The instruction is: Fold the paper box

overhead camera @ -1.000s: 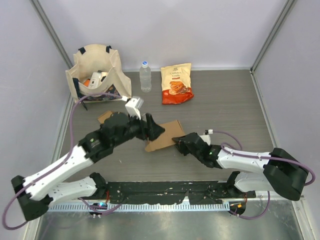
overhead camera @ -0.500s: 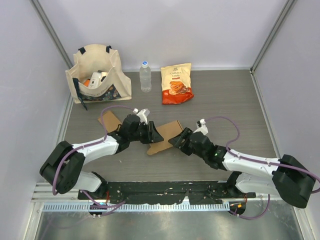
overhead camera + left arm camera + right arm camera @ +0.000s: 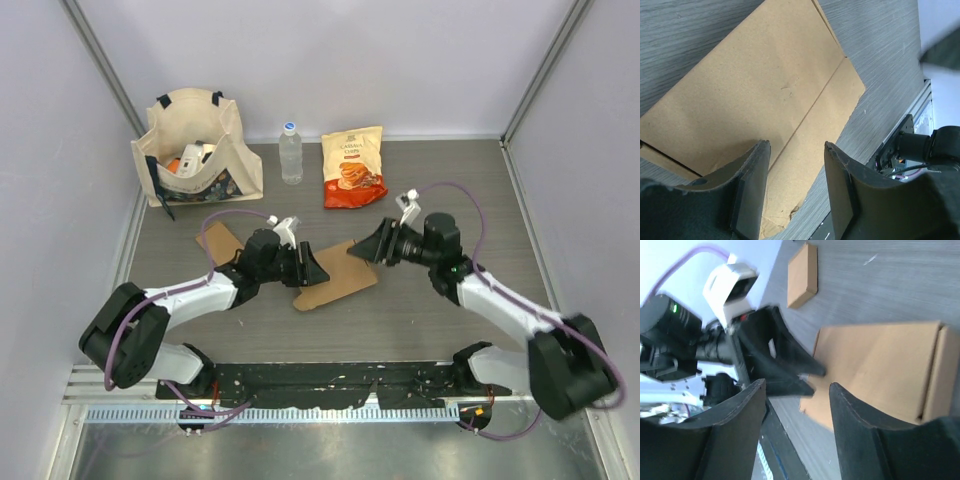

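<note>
With our left fingers and right fingers apart and empty, a one-sided push may skid the flat brown cardboard box away.

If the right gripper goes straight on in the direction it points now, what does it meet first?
Probably the flat cardboard box, which lies just ahead of the right gripper. If it travels above the sheet, it would meet the left gripper instead; its height is unclear.
</note>
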You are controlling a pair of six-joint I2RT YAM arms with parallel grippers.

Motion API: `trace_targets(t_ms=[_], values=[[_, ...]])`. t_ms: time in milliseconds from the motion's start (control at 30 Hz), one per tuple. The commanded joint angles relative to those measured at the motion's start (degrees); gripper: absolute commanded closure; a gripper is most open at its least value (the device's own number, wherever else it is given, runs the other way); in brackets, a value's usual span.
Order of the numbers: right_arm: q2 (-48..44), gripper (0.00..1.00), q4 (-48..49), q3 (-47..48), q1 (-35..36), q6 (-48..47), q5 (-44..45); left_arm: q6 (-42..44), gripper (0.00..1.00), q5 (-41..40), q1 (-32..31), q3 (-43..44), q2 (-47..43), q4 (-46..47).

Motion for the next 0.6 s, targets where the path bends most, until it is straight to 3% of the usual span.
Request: trace_targets(t_ms=[0,33,100,133,200,333,400,567], values=[[17.52,0.46,30.32,0.04,-8.6,13.92,-24.0,2.35,0.48,0.95,-0.03,1.11,-2.64,-0.35],[20.51,0.51,38.22,-0.31,-9.22,15.37,-25.26,2.62,0.47,0.95,-0.03,1.37,-3.26,-0.53],[28.15,0.55,44.77,-0.4,-9.75,19.23,-28.07,2.97,0.47,1.13,-0.03,2.25,-3.53,-1.41],[30.36,0.62,50.11,-0.57,-10.54,20.47,-28.44,3.14,0.47,1.13,-0.03,2.6,-3.61,-1.76],[36.58,0.66,56.54,-3.02,-11.95,22.84,-27.39,3.15,0.46,1.74,-0.03,3.3,-3.7,-2.2],[48.37,0.69,81.63,-5.75,-13.27,36.43,-25.28,1.75,0.47,8.23,-0.12,4.98,-3.35,-1.59],[51.02,0.72,81.62,-6.37,-13.18,36.04,-24.4,-0.8,0.47,12.61,-0.12,4.45,-2.12,0.96],[51.3,0.73,81.63,-7.87,-13.36,34.81,-22.91,-2.92,0.5,11.59,-0.29,-2.22,-1.68,4.57]])
